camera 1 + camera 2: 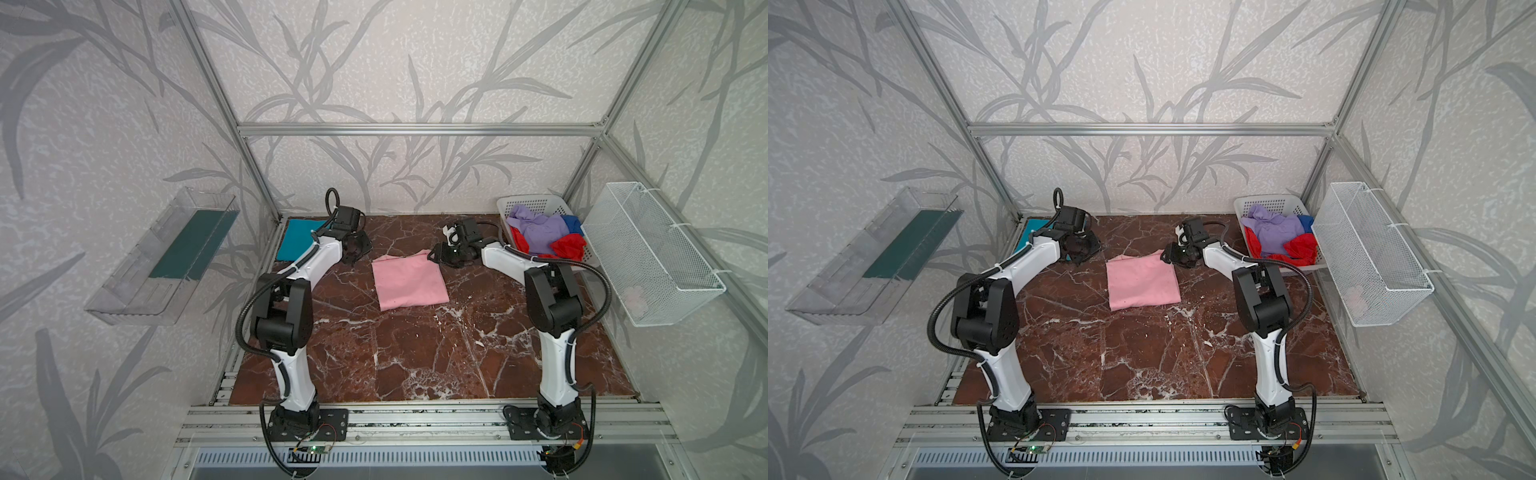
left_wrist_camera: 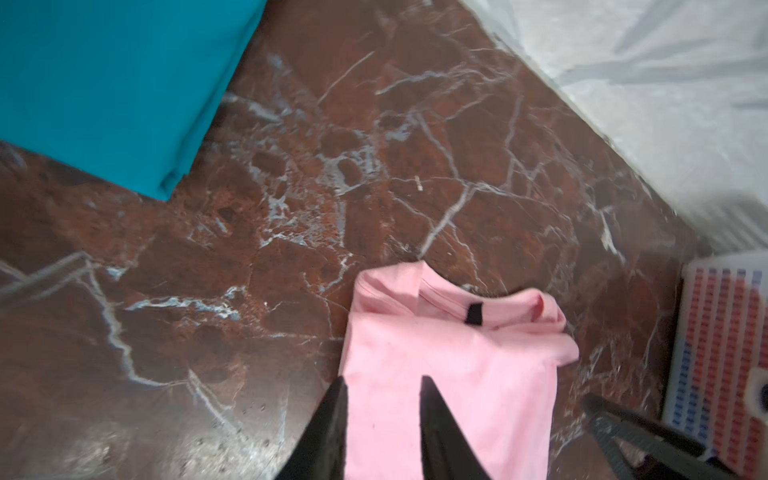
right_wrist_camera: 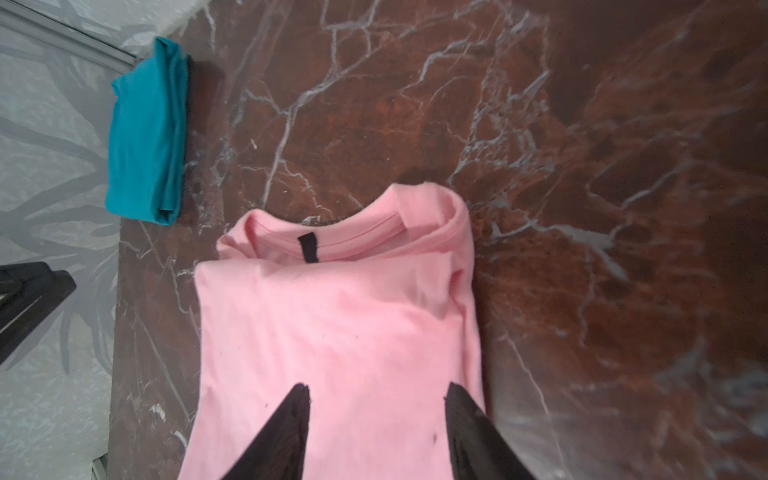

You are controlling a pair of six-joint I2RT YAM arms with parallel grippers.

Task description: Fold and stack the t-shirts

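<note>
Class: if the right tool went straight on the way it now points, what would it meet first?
Most likely the pink t-shirt, lying right ahead of the right tool; how far above the cloth it hangs is unclear.

1. Red-brown marble-patterned tabletop (image 1: 415,357), white-veined, closed in by walls at the back and at both sides.
2. Near the middle, somewhat toward the back: folded pink t-shirt (image 1: 409,280), lying flat, with a dark label at the neck.
3. In the back left corner: folded teal t-shirt (image 1: 293,243), flat, well apart from the pink one.
4. In the back right corner: white perforated basket (image 1: 536,204), standing on the surface.
</note>
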